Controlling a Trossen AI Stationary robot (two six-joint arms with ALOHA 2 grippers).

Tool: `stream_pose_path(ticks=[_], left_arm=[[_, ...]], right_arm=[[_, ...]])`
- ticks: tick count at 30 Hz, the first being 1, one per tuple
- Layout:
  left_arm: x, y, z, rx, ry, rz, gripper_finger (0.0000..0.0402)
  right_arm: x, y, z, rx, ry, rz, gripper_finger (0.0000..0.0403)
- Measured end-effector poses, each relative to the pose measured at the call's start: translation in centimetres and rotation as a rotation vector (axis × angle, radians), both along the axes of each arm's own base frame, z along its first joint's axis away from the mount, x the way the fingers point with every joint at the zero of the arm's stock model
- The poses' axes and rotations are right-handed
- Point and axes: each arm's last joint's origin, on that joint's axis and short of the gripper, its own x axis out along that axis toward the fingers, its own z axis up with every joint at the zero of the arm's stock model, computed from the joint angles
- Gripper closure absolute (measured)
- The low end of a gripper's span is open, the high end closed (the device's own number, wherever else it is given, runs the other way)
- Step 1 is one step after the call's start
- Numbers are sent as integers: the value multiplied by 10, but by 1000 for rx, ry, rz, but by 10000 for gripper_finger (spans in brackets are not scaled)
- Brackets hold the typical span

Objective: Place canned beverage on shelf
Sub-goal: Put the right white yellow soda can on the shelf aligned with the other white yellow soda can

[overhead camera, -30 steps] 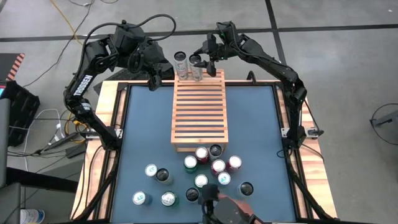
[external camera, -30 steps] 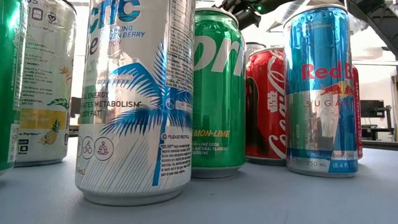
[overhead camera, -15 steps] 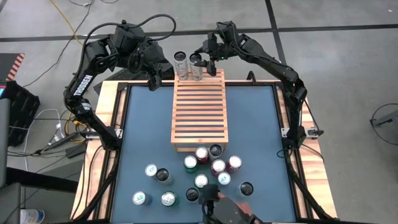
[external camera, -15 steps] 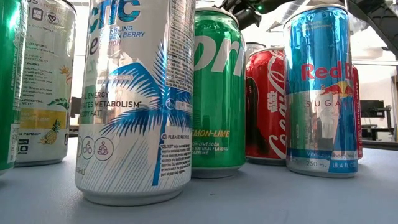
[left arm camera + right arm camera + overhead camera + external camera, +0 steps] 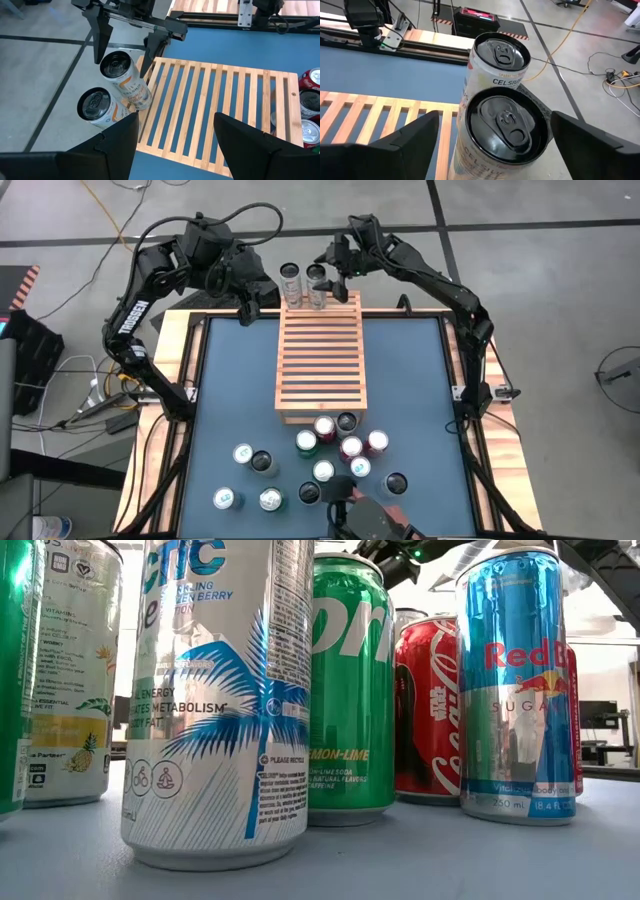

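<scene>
Right gripper (image 5: 322, 260) fingers now spread wider, clear of the Celsius can (image 5: 316, 285) they flank; nothing else has moved. Can stands upright at the shelf's (image 5: 320, 358) far edge beside a second Celsius can (image 5: 290, 281). Placement looks done. Left gripper (image 5: 252, 308) waits open beside the shelf's far corner.

Two cans (image 5: 303, 284) side by side on the shelf's (image 5: 321, 360) far end, can cluster (image 5: 320, 462) before its near end
</scene>
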Motion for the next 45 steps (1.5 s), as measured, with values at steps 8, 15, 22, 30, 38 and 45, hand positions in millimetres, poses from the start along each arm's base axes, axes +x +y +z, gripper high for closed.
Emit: stream_pose_path(ticks=[8, 15, 22, 30, 38, 45], left_arm=[[0, 0, 0, 1, 0, 1, 155], [4, 2, 6, 42, -61, -1, 155], [28, 16, 6, 162, -137, -54, 155], [75, 50, -27, 172, -81, -130, 155], [100, 77, -53, 211, -12, -159, 145], [96, 89, -49, 242, -45, -92, 96]], right_arm=[[-7, 2, 13, -6, -27, -20, 34], [-21, 8, 49, -50, -70, -41, 34], [-52, 33, 91, -77, -125, -63, 34], [-100, 66, 133, -122, -179, -166, 35], [-119, 82, 136, -48, -119, -178, 35], [-119, 81, 122, 24, -12, -183, 35]])
